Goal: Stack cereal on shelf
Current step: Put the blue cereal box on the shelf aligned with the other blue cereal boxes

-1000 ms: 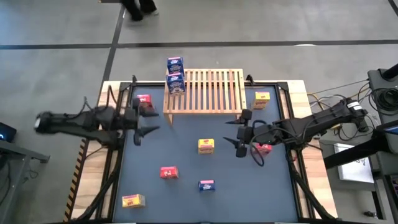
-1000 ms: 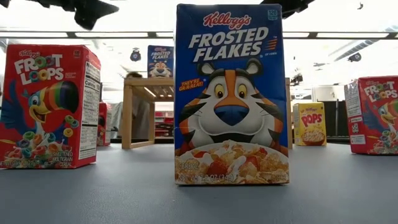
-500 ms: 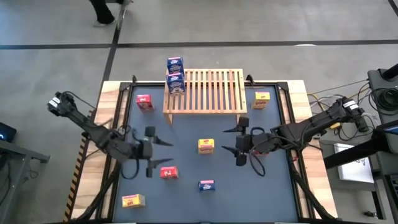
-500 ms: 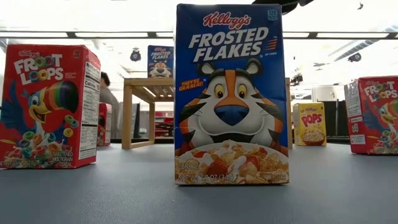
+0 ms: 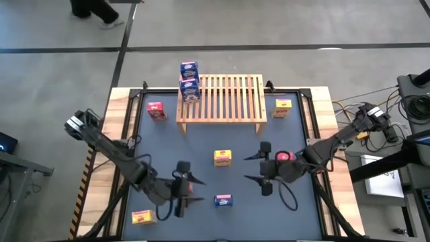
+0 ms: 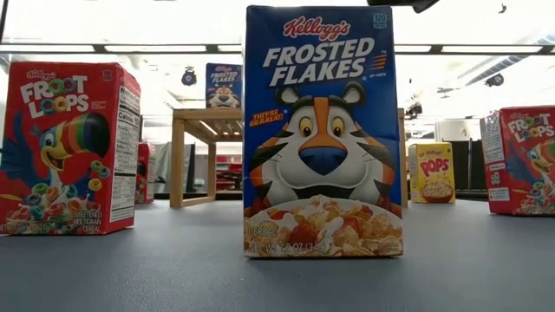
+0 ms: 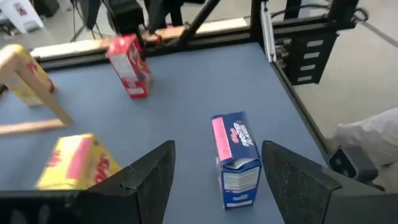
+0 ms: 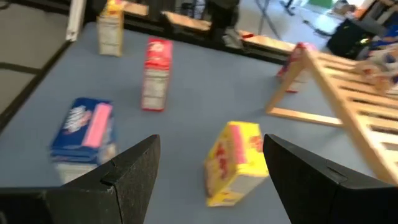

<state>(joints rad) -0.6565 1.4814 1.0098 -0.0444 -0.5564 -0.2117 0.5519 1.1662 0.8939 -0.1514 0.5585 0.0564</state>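
Observation:
The wooden shelf (image 5: 220, 97) stands at the table's far side, with two blue cereal boxes (image 5: 190, 81) on its left end. Loose cereal boxes stand on the table: blue (image 5: 223, 200), yellow (image 5: 222, 157), yellow (image 5: 283, 107), yellow (image 5: 143, 216), red (image 5: 156, 110), and red (image 5: 285, 156) partly under my right arm. My left gripper (image 5: 190, 189) hovers open just left of the near blue box (image 7: 236, 158). My right gripper (image 5: 254, 168) hovers open to the right of the middle yellow box (image 8: 233, 162). Neither holds anything.
In the low view the blue box (image 6: 323, 130) fills the middle, with red boxes at the left (image 6: 69, 147) and right (image 6: 525, 160). Another red box (image 8: 155, 73) stands near my left gripper. Bare table lies between the shelf and the middle yellow box.
My left gripper has swung from beside the far-left red box toward the near edge and the table's middle, sinking a little, and now stands beside the near blue box. My right gripper has drifted a little toward the near edge. Both stay open. No box has moved.

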